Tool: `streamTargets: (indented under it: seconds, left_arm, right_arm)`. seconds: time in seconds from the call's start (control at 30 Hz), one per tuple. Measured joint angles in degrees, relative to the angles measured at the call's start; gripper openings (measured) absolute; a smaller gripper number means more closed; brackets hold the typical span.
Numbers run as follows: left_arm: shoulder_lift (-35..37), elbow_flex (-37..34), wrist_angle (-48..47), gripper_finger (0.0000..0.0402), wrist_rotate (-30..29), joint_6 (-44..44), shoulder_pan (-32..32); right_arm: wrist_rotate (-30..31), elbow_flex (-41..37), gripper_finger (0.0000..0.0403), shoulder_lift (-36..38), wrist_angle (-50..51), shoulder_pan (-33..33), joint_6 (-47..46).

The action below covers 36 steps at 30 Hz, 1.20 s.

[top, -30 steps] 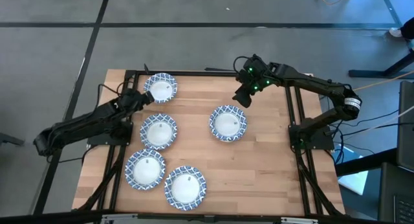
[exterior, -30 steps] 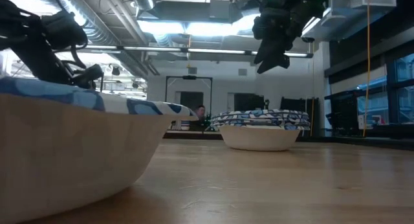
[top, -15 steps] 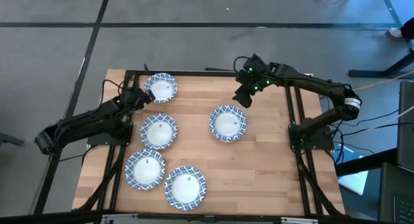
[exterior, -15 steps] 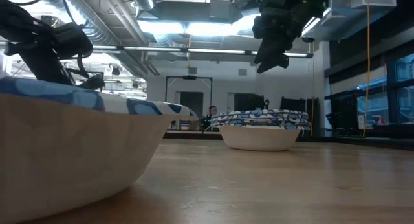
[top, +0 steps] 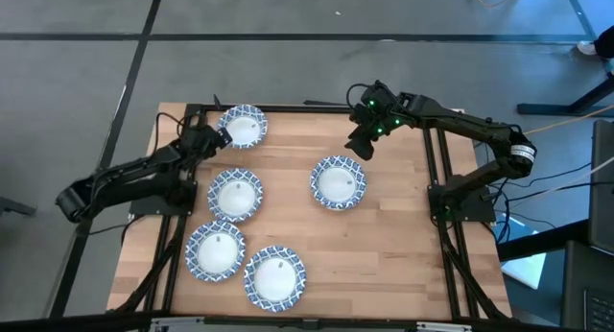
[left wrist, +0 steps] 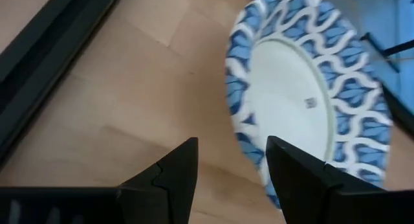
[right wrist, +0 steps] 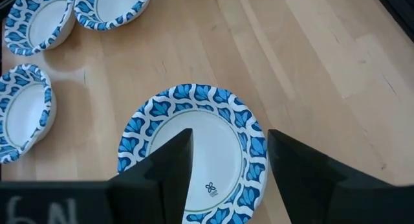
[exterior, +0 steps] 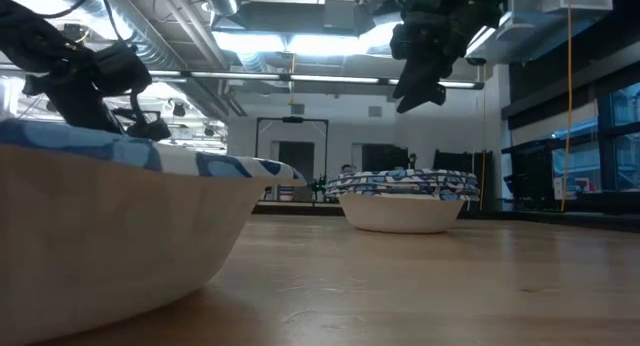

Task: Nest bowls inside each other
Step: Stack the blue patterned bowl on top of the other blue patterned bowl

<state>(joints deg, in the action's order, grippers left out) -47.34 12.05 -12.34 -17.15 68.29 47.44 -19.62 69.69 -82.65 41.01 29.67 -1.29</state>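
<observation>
Here the left gripper [top: 213, 137], fingers apart, is reaching the far blue-and-white patterned round bowl [top: 244, 127]; straddling its near rim squarely would grip best

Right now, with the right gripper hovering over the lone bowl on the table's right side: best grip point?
Pinch the patterned rim of the bowl from straight above, one finger inside. It sits upright, shallow, clear of neighbours; the right gripper hangs open above it.

even overhead light, blurred foreground
</observation>
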Motion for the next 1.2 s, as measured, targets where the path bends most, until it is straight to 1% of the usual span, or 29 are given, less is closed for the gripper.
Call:
streamTargets:
  seconds: [0.13,0.27,0.37,0.7,0.8,0.9,0.97,1.2]
  left_arm:
    - [-3.28,-0.02,2.07,0.0176,-0.53,0.22,0.70]
    - [-6.78,-0.02,8.72,0.0176,-0.64,0.15,1.38]
    - [-9.65,-0.02,12.75,0.0176,0.01,0.11,1.81]
    - [-18.88,-0.02,21.19,0.0176,0.58,0.00,1.95]
    - [-21.00,-0.02,23.62,0.0169,1.84,-1.24,1.95]
    - [-22.02,-0.02,25.80,0.0148,2.88,-2.02,1.95]
    - [-22.13,-0.02,27.09,0.0127,3.52,-3.36,1.95]
    - [-22.09,0.00,28.69,0.0018,6.49,-8.53,2.73]
  right_arm:
    - [0.00,0.00,0.0198,0.00,0.00,0.00,0.32]
    - [-0.01,0.00,0.0198,0.00,0.02,0.00,0.54]
    - [-0.01,0.00,0.0198,0.00,0.10,0.00,1.33]
    - [0.00,0.00,0.0198,0.00,0.57,0.07,2.00]
    - [0.00,0.00,0.0198,0.00,0.59,0.07,2.00]
    - [0.02,0.00,0.0198,0.00,0.58,0.10,1.97]
    - [0.01,0.00,0.0198,0.00,0.57,0.11,1.91]
    - [0.00,0.00,0.0198,0.00,-2.02,0.11,1.62]
